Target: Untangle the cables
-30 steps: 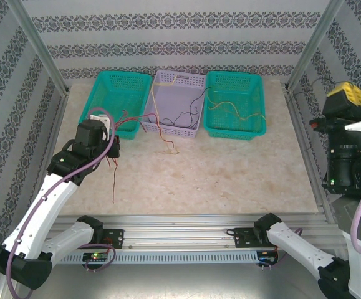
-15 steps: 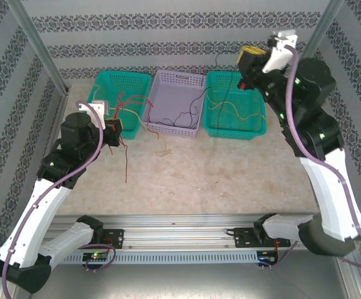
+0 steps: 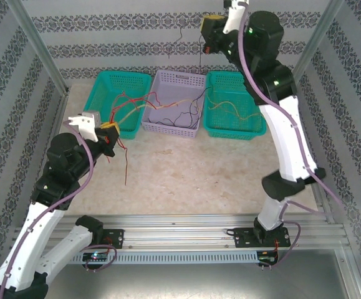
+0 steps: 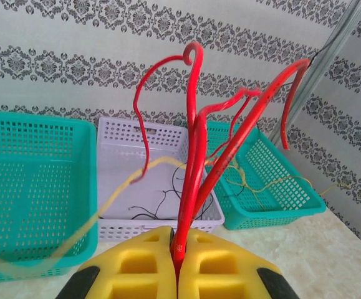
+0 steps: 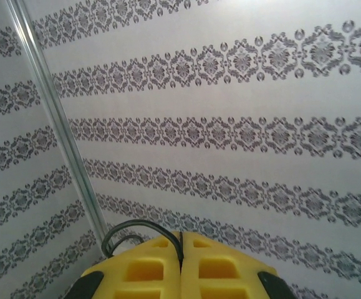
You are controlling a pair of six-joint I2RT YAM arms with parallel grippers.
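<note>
Snagging looks likeliest: well above the near surface (image 3: 217,174) the left fingers (image 4: 136,268) clamp shut on red cables (image 4: 192,187) tangled with a yellow cable (image 4: 113,198), and far back, high above the lilac basket (image 3: 171,129), the right fingers (image 5: 224,268) pinch a dark cable (image 5: 125,228), so pulling apart may tighten knots.

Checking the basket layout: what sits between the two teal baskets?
A lilac basket, with thin cables trailing across it. The top view shows this most plainly.
</note>
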